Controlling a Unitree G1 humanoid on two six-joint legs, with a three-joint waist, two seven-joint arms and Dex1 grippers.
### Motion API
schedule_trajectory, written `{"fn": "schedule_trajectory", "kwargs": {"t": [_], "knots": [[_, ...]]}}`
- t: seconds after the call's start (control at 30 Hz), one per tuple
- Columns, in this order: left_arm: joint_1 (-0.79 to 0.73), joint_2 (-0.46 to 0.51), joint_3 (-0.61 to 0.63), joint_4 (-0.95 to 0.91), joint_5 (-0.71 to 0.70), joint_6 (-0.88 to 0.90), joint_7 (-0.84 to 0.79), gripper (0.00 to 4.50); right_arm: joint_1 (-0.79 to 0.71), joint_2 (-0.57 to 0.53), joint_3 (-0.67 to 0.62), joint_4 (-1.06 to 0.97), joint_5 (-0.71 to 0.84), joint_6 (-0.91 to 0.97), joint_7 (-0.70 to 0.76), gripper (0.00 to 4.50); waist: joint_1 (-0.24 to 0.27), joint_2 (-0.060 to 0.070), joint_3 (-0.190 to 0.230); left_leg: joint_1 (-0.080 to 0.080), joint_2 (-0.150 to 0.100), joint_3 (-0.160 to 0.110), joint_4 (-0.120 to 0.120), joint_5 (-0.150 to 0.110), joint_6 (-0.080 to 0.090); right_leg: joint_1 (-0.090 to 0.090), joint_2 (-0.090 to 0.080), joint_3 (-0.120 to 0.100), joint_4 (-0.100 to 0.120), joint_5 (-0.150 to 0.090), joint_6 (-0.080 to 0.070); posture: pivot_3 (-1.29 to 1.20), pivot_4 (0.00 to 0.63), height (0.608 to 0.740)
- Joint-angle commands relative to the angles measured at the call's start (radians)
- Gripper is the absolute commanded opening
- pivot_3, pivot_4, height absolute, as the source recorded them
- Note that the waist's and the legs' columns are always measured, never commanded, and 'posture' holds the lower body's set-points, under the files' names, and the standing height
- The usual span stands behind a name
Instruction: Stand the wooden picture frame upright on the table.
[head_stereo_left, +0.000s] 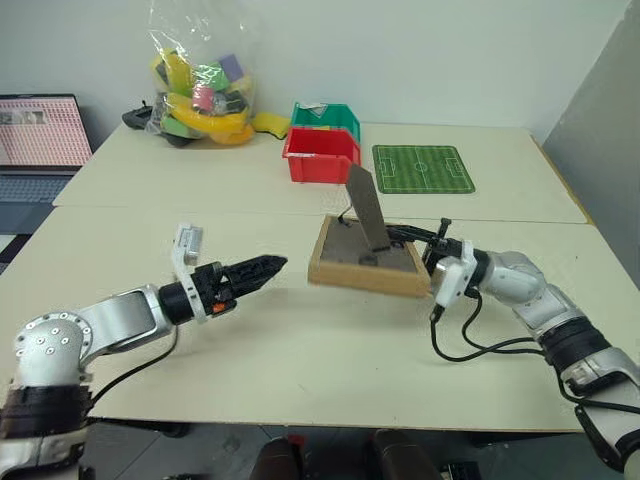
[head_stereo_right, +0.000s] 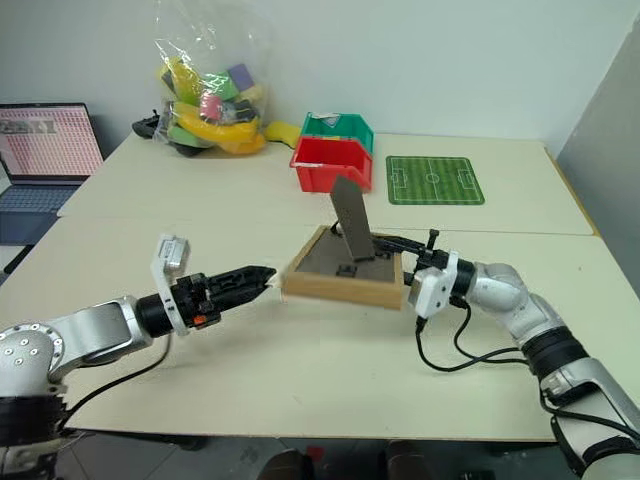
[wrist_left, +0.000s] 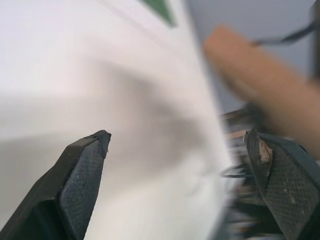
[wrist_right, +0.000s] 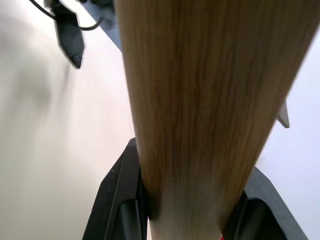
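The wooden picture frame (head_stereo_left: 368, 257) is held back-up just over the middle of the bench (head_stereo_left: 300, 350), its fold-out stand (head_stereo_left: 368, 207) raised; the right gripper's (head_stereo_right: 408, 285) fingers pinch its near right edge. The left gripper's (head_stereo_left: 272, 266) fingers are spread, just beside the frame. It looks light, stiff and possibly glass-fronted, best gripped by the wood rim; no writing is legible.

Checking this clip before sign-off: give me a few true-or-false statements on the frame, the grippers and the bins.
1. The right gripper is shut on the wooden picture frame. True.
2. The frame lies back up with its stand folded out. True.
3. The left gripper grips the frame's other edge. False: its fingers are apart, holding nothing, just short of the frame.
4. The green football-pitch mat lies under the frame. False: it lies further back on the table.
5. The red bin sits in front of the green bin. True.
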Motion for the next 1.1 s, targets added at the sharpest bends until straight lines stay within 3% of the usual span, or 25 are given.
{"fn": "schedule_trajectory", "kwargs": {"t": [0.03,0.13,0.23,0.33,0.47,0.53,0.63,0.9,1.1], "knots": [[0.086,0.059,-0.038,-0.236,0.37,-0.194,-0.141,4.5,-0.003,0.059,-0.044,-0.096,0.261,0.446,0.166,1.33,0.004,0.001,0.0,0.0,0.0,0.0,0.0,0.0,0.0,0.0,0.0,0.0,0.0,0.0,0.0,0.0,0.15,0.74],[0.144,0.051,-0.056,-0.301,0.54,-0.314,-0.22,4.5,-0.039,0.123,-0.11,-0.09,0.448,0.862,0.201,1.33,0.013,0.001,0.001,0.0,0.0,0.002,0.0,0.0,0.0,0.0,-0.001,0.0,0.0,0.0,-0.001,0.0,0.15,0.74],[0.172,0.028,-0.063,-0.323,0.63,-0.374,-0.267,4.5,-0.068,0.162,-0.153,-0.037,0.502,1.074,0.26,1.33,0.018,0.002,0.001,0.0,-0.001,0.003,0.0,-0.001,0.002,-0.001,-0.001,0.001,0.0,0.0,-0.001,0.0,0.15,0.74],[0.195,-0.003,-0.061,-0.327,0.683,-0.402,-0.298,4.5,-0.082,0.202,-0.174,0.004,0.502,1.19,0.317,1.33,0.018,0.002,0.001,0.0,-0.003,0.004,-0.001,-0.003,0.005,-0.001,0.0,0.001,-0.001,-0.001,-0.001,0.0,0.15,0.74],[0.205,-0.031,-0.072,-0.333,0.726,-0.411,-0.334,4.5,-0.089,0.259,-0.156,0.1,0.379,1.133,0.36,1.33,0.017,0.002,0.001,-0.001,-0.002,0.004,-0.001,-0.004,0.007,-0.002,0.005,0.001,-0.002,-0.001,-0.001,0.0,0.15,0.74],[0.201,-0.043,-0.074,-0.331,0.743,-0.406,-0.344,4.5,-0.085,0.272,-0.165,0.122,0.336,1.11,0.374,2.04,0.017,0.002,0.001,-0.001,-0.002,0.004,-0.001,-0.004,0.007,-0.003,0.006,0.002,-0.002,-0.001,-0.001,0.0,0.15,0.74],[0.195,-0.059,-0.072,-0.323,0.76,-0.398,-0.359,4.5,-0.062,0.27,-0.167,0.122,0.271,1.062,0.399,2.52,0.017,0.002,0.001,-0.002,-0.001,0.004,-0.001,-0.004,0.007,-0.003,0.006,0.002,-0.002,-0.001,-0.001,0.0,0.15,0.74],[0.121,-0.064,-0.058,-0.244,0.785,-0.376,-0.425,4.5,0.05,0.168,-0.201,-0.048,0.173,1.038,0.412,4.46,0.019,0.002,0.001,-0.002,-0.001,0.004,-0.001,-0.004,0.007,-0.003,0.007,0.001,-0.001,-0.001,-0.001,0.0,0.15,0.74],[-0.031,0.017,-0.007,-0.097,0.715,-0.254,-0.543,4.5,0.174,-0.019,-0.321,-0.404,0.201,1.216,0.334,4.48,0.018,0.002,0.002,-0.004,-0.002,0.002,0.0,-0.004,0.007,-0.005,0.007,0.0,-0.001,-0.001,0.0,0.0,0.15,0.74]]}}
